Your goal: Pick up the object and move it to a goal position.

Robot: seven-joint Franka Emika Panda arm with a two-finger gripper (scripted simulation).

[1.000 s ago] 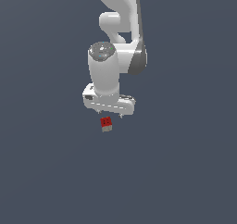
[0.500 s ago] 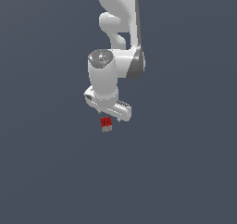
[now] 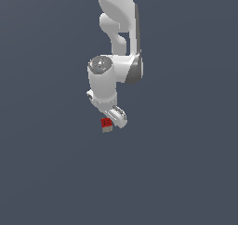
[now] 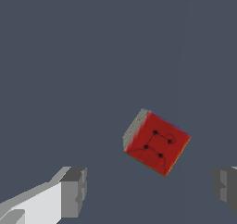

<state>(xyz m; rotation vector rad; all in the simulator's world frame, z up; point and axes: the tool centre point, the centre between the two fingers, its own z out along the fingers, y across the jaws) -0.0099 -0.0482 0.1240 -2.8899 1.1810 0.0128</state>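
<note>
The object, a tiny cube, lies on the flat grey surface with its red face and dark marks up. In the wrist view the cube also shows a beige-grey side face and sits turned at an angle. My gripper is open and empty. One grey fingertip and the other fingertip stand wide apart, with the cube beyond them and nearer the second one. In the exterior view the gripper hangs just above the cube, at its right edge. Its fingers are hidden under the white hand there.
Only the plain dark grey surface surrounds the cube. The white arm reaches down from the top of the exterior view. No other objects or edges show.
The wrist has turned, so the hand now looks narrower and slanted, and the arm has shifted slightly to the exterior view's left. The cube has not moved.
</note>
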